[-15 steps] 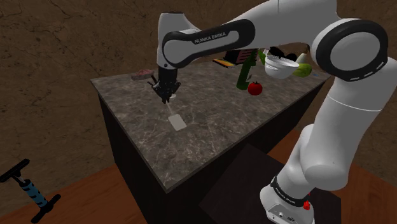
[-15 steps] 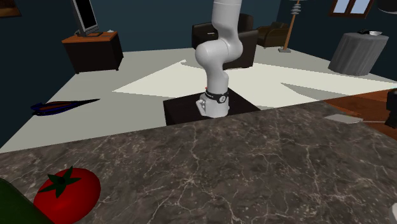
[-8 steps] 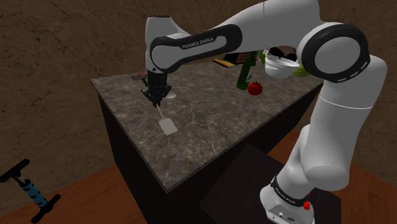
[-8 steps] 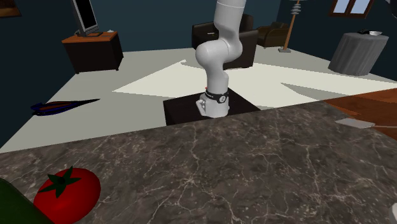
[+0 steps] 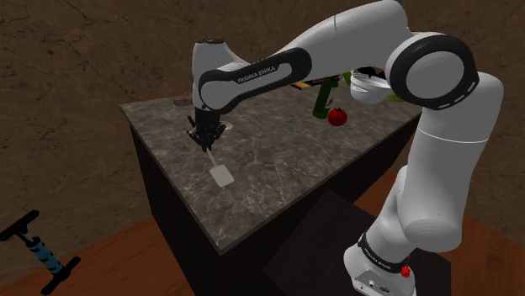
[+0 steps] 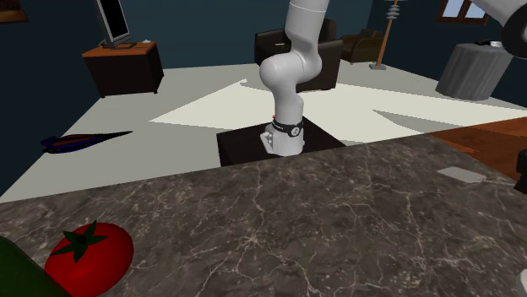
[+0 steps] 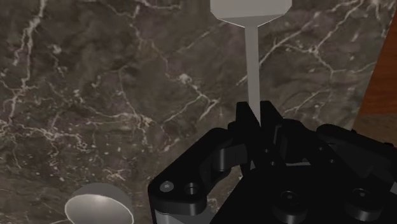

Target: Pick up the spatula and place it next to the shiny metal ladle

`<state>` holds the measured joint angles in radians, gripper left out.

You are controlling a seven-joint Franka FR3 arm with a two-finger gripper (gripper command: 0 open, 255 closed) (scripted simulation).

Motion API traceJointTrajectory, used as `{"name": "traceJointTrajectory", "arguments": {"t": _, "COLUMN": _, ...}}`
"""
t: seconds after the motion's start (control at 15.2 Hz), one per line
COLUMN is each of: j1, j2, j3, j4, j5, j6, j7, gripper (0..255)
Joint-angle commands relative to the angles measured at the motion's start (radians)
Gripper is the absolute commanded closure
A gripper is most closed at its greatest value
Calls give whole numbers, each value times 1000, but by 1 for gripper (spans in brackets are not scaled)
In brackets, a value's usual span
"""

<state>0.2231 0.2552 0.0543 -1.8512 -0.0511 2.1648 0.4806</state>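
The hand [image 7: 253,127] is clamping the light-looking, stiff spatula [image 7: 252,70] by its narrow handle, far from the blade, over the table [image 7: 95,95] near the ladle [image 7: 95,207], so it is probably risking a pivot.

Dark marbled table [image 5: 278,164] under the claw [image 5: 205,143]. Tomato [image 5: 336,116], green bottle [image 5: 321,101] and white bowl [image 5: 370,85] are grouped at the table's other end, well apart from the claw. Bike pump [image 5: 42,252] stands on the brown floor [image 5: 126,269], far below the claw. Monitor [image 6: 111,21] sits on a cabinet [image 6: 127,67].
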Motion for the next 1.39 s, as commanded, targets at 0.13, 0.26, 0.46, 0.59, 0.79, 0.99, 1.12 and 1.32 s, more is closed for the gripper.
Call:
{"name": "traceJointTrajectory", "arguments": {"t": 0.13, "j1": 0, "j2": 23, "j3": -1, "j4": -24, "j5": -3, "j6": 48, "j7": 2, "gripper": 255}}
{"name": "traceJointTrajectory", "arguments": {"t": 0.26, "j1": 0, "j2": 35, "j3": -2, "j4": -36, "j5": -4, "j6": 71, "j7": 4, "gripper": 255}}
{"name": "traceJointTrajectory", "arguments": {"t": 0.46, "j1": 0, "j2": 46, "j3": -2, "j4": -45, "j5": -6, "j6": 91, "j7": 5, "gripper": 255}}
{"name": "traceJointTrajectory", "arguments": {"t": 0.59, "j1": 0, "j2": 46, "j3": -2, "j4": -45, "j5": -6, "j6": 91, "j7": 5, "gripper": 255}}
{"name": "traceJointTrajectory", "arguments": {"t": 0.79, "j1": 0, "j2": 46, "j3": -2, "j4": -45, "j5": -6, "j6": 91, "j7": 5, "gripper": 255}}
{"name": "traceJointTrajectory", "arguments": {"t": 0.99, "j1": 0, "j2": 46, "j3": -2, "j4": -45, "j5": -6, "j6": 91, "j7": 5, "gripper": 0}}
{"name": "traceJointTrajectory", "arguments": {"t": 1.12, "j1": 0, "j2": 46, "j3": -2, "j4": -45, "j5": -6, "j6": 91, "j7": 5, "gripper": 0}}
{"name": "traceJointTrajectory", "arguments": {"t": 1.32, "j1": 0, "j2": 28, "j3": -1, "j4": -35, "j5": -4, "j6": 64, "j7": 4, "gripper": 0}}
